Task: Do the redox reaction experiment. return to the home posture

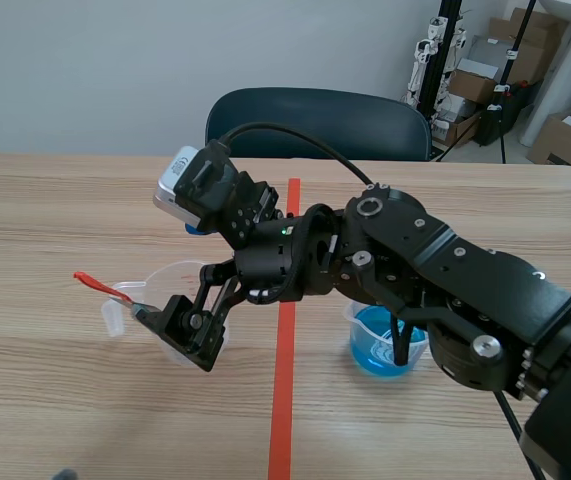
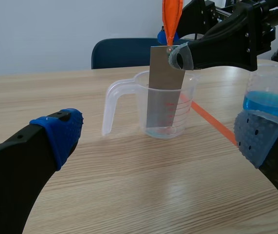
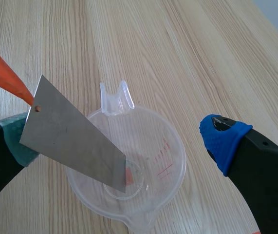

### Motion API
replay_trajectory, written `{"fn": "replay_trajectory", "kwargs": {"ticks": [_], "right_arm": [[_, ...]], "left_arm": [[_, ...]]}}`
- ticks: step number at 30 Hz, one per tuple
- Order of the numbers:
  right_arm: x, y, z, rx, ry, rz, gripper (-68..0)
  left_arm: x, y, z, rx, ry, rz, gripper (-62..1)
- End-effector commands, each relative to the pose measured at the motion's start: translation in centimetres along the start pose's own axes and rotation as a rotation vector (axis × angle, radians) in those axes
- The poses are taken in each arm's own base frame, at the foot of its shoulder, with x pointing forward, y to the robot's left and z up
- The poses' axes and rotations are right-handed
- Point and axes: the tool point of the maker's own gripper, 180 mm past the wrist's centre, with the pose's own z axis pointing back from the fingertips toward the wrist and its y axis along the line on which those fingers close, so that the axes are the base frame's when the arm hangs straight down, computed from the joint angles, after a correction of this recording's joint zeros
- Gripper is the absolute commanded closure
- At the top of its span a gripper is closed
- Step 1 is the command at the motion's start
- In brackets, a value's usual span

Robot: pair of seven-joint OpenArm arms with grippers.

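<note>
From where I stand, the right arm reaches past the red tape line [image 1: 285, 400] to the left part of the bench [image 3: 202, 58]. The right hand [image 3: 117, 129] is spread wide over a clear cup [image 3: 177, 141]. A grey metal plate [image 3: 75, 146] slants down into that cup, its lower corner near the bottom. Its upper end rests against the grey-green pad [image 3: 17, 141] of one finger, while the blue pad [image 3: 221, 139] of the other stands well clear of it, so nothing is clamped. An orange strap [image 3: 0, 73] runs off from the hole at the plate's top. A beaker [image 1: 385, 345] of blue liquid sits under the right arm, just across the tape line from the cup. The left hand [image 2: 159, 135] sits low over the bench, its fingers wide apart, facing the cup from some way off. A dark chair [image 1: 315, 120] stands behind the bench.
</note>
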Motion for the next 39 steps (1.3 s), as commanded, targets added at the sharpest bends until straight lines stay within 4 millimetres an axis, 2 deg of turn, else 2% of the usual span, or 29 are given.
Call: {"fn": "replay_trajectory", "kwargs": {"ticks": [1, 32, 35, 39], "right_arm": [[1.4, -0.6, 0.1, -0.011, -0.037, 0.017, -67.9], [1.6, -0.6, 0.0, -0.01, -0.045, 0.017, -67.9], [1.9, -0.6, 0.1, -0.01, -0.05, 0.021, -67.9], [2.9, -0.5, 0.1, -0.009, -0.075, 0.036, -67.9]], "left_arm": [[0.2, 0.2, -0.3, 0.006, -0.011, -0.005, -62.3], [0.2, 0.2, -0.2, 0.006, -0.005, -0.005, -62.3], [0.5, 0.1, 0.4, 0.004, -0.012, -0.002, -62.3], [2.5, 0.3, 2.1, -0.012, -0.07, -0.006, -62.3]]}}
